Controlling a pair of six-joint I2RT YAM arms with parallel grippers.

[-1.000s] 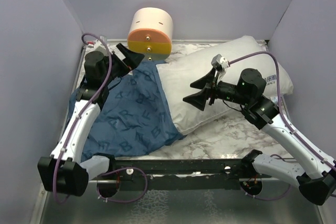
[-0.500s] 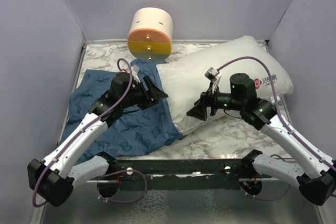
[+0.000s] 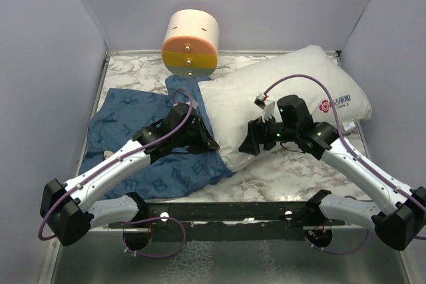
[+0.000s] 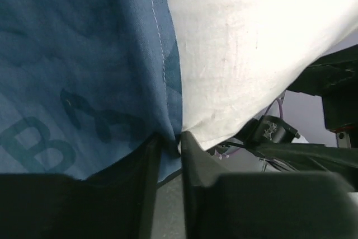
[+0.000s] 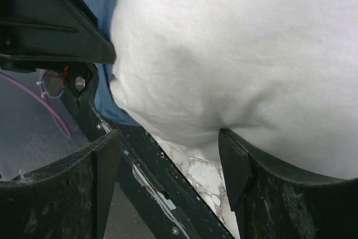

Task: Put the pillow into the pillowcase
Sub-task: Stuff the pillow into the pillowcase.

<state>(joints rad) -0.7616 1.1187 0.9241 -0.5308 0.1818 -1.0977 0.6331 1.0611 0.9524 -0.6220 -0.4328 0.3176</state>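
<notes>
The white pillow lies slanted across the right half of the table, its left end under the edge of the blue lettered pillowcase. My left gripper sits at that edge, where blue cloth meets the pillow. In the left wrist view the left gripper is shut on a fold of the pillowcase hem, right beside the pillow. My right gripper stands open at the pillow's near edge. In the right wrist view the pillow bulges down between the spread jaws of the right gripper.
A cream-and-orange cylinder stands at the back wall behind the pillowcase. Grey walls close in the marble table on three sides. A black rail runs along the near edge. The two grippers are close together.
My left arm swung from the far left corner to the pillowcase's edge by the pillow, and its jaws closed on the cloth. My right gripper dropped to the pillow's near edge.
</notes>
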